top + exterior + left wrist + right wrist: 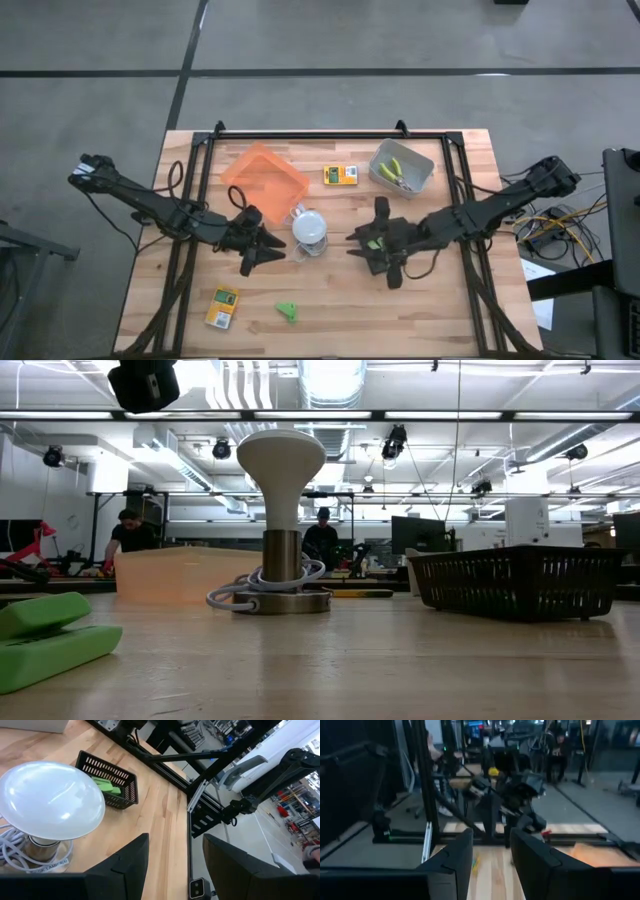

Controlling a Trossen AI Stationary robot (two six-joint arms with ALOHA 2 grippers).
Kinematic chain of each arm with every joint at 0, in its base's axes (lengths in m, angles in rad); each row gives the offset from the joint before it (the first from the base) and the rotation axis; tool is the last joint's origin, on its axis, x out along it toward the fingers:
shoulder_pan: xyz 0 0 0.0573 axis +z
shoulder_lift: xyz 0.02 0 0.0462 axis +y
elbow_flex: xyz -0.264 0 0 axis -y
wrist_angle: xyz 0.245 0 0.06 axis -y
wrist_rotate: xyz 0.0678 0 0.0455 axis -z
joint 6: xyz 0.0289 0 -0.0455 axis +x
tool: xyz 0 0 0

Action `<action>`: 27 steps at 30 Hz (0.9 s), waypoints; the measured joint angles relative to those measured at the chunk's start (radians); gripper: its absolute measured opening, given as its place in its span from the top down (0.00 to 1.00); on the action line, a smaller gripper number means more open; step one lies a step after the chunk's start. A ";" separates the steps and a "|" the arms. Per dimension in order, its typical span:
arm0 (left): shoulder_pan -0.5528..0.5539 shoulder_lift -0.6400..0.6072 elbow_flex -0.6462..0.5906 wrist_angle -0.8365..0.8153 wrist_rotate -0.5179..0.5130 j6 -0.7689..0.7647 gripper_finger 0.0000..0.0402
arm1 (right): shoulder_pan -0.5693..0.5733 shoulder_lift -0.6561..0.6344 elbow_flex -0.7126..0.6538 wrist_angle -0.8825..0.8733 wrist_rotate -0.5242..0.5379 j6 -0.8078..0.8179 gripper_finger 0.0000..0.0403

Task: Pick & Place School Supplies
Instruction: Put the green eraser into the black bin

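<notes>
My right gripper (pixel 352 242) hangs above the table just right of the white domed lamp (pixel 310 228) and points level toward the left arm. It is open, and its wrist view (pixel 491 860) shows the table and the left arm beyond in the gap. From above, a small green piece (pixel 374 243) shows below this gripper. My left gripper (pixel 268 248) waits open left of the lamp, with nothing between its fingers (pixel 175 865). One yellow-and-green box (pixel 340 175) lies flat at the far middle and another (pixel 222 306) at the near left. A green chunk (pixel 288 312) (pixel 45 640) lies near the front edge. My right gripper: the green piece (pixel 374 243) shows from above and in the left wrist view, in a black basket below the gripper. The fingers do not touch it; it lies below them.
A grey bin (pixel 402 168) (pixel 110 780) at the far right holds yellow-green tools (pixel 395 172). An orange tray (pixel 265 175) stands at the far left. The lamp's coiled white cord (pixel 262 585) lies around its base. A black frame (pixel 330 133) runs along the table's edges. People work beyond the table.
</notes>
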 joint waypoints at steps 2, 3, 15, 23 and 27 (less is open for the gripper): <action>0.000 0.000 0.000 0.001 0.006 0.000 0.53 | -0.001 0.000 -0.026 0.022 0.001 0.007 0.69; -0.001 0.000 0.000 0.001 0.012 0.000 0.53 | -0.001 0.000 -0.039 0.019 0.001 0.030 0.69; -0.014 0.000 0.000 0.002 0.016 -0.054 0.53 | 0.003 0.002 -0.219 0.121 0.001 0.272 0.69; -0.070 0.070 0.000 -0.004 0.048 0.080 0.53 | 0.003 0.002 -0.234 0.156 0.001 0.270 0.69; -0.135 0.153 -0.002 0.045 0.116 0.192 0.53 | 0.003 0.002 -0.234 0.155 0.001 0.269 0.69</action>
